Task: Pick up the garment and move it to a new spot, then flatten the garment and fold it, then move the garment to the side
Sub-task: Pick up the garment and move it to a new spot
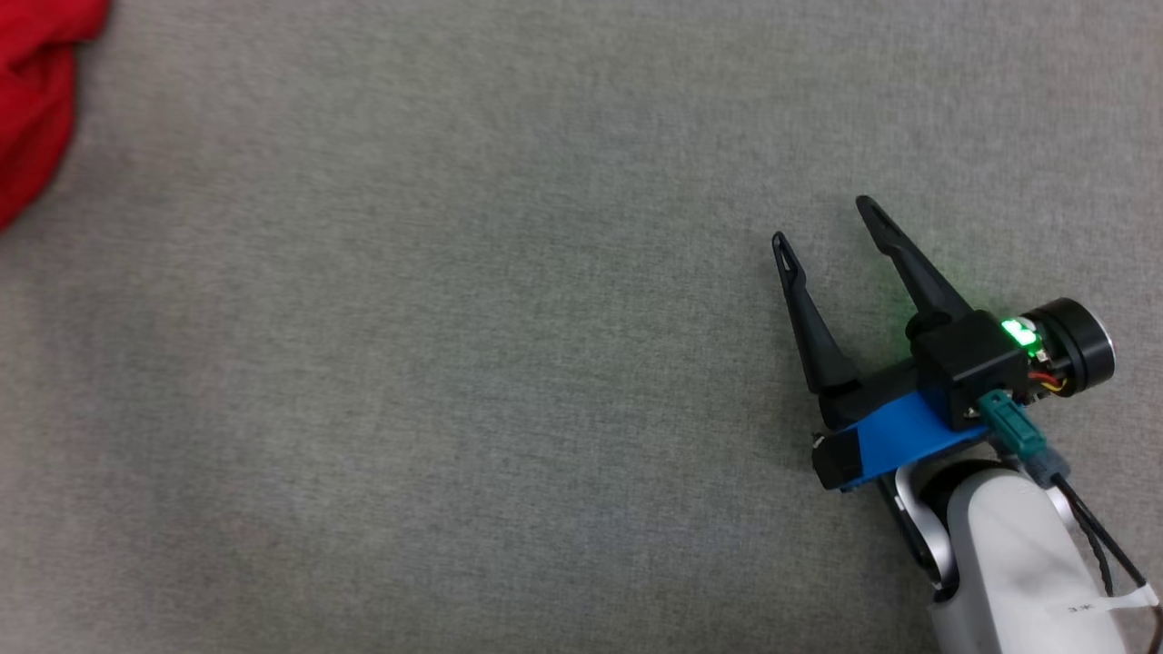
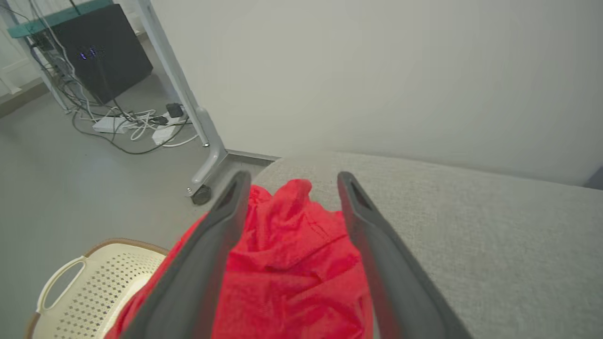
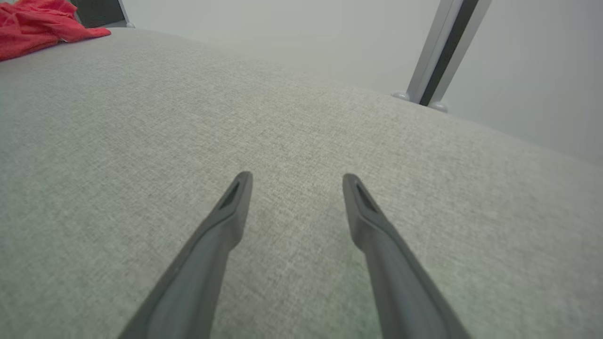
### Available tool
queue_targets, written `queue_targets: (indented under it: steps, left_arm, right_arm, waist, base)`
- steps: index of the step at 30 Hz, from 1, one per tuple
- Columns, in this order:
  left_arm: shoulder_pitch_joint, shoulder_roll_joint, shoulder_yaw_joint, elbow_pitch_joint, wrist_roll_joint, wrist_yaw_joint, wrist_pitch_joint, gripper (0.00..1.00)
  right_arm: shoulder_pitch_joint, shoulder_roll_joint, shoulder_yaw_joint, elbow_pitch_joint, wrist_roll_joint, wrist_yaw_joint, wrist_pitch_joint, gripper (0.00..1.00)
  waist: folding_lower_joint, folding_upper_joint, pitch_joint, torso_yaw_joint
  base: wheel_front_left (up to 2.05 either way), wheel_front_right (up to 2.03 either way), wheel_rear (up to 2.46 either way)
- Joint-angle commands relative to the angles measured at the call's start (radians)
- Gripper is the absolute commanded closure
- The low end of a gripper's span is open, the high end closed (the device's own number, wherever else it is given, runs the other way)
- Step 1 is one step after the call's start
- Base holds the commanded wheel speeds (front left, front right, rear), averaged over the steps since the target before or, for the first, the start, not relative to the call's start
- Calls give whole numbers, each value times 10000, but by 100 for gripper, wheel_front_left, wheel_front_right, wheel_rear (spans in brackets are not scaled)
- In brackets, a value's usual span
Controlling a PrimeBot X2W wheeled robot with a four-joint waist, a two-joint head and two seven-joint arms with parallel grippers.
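Observation:
The garment (image 1: 36, 100) is a crumpled red cloth at the far left corner of the grey fabric surface (image 1: 454, 363). In the left wrist view my left gripper (image 2: 292, 181) hangs above the garment (image 2: 292, 263), open, with the red cloth showing between its two dark fingers; whether they touch it I cannot tell. My right gripper (image 1: 822, 222) is open at the right of the head view, above bare grey fabric, far from the garment. The right wrist view shows the right gripper (image 3: 294, 181) holding nothing and the garment (image 3: 42, 23) at the far upper left.
A cream perforated laundry basket (image 2: 80, 292) stands on the floor beside the surface's edge, below the garment. A wheeled desk leg (image 2: 202, 146), cables and a power strip (image 2: 127, 125) lie beyond. A pale post (image 3: 443, 52) rises behind the surface's far edge.

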Motion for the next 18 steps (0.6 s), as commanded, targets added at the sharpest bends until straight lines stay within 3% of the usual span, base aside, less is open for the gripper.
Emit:
queue_targets:
  steps: [1,10,11,12,13,14,15,18]
  left_arm:
    - [-412,-65,-334,742,115,-185,106,0]
    - [-1172,-151,-1430,3367,159,-603,1075,0]
    - [-1208,-115,-1501,3545,161,-622,1100,12]
    - [-1251,-82,-1570,3690,158,-638,1046,55]
    - [-1283,-63,-1625,3811,140,-651,985,85]
    - [-1283,-63,-1625,3811,140,-651,985,85]
    - [-1350,-22,-1659,3922,116,-661,918,100]
    - [-1615,186,-1811,4063,188,-672,489,100]
  right_arm:
    - [-113,-29,32,-300,-51,1,41,0]
    - [277,-31,-98,-1450,50,1,80,0]
    - [294,-29,-110,-1556,62,1,73,0]
    - [295,-31,-115,-1623,101,1,52,0]
    - [291,-29,-120,-1656,132,1,39,0]
    - [291,-29,-120,-1656,132,1,39,0]
    - [290,-31,-129,-1675,149,1,19,0]
    - [289,-31,-194,-1639,255,1,-92,0]
  waist:
    - [-4,0,265,-125]
    - [-4,0,726,-571]
    - [-4,0,733,-590]
    - [-4,0,731,-615]
    - [-4,0,714,-636]
    - [-4,0,714,-636]
    - [-4,0,681,-652]
    - [-4,0,512,-699]
  base:
    - [0,0,0]
    - [0,0,0]
    - [0,0,0]
    - [0,0,0]
    - [0,0,0]
    - [0,0,0]
    - [0,0,0]
    - [0,0,0]
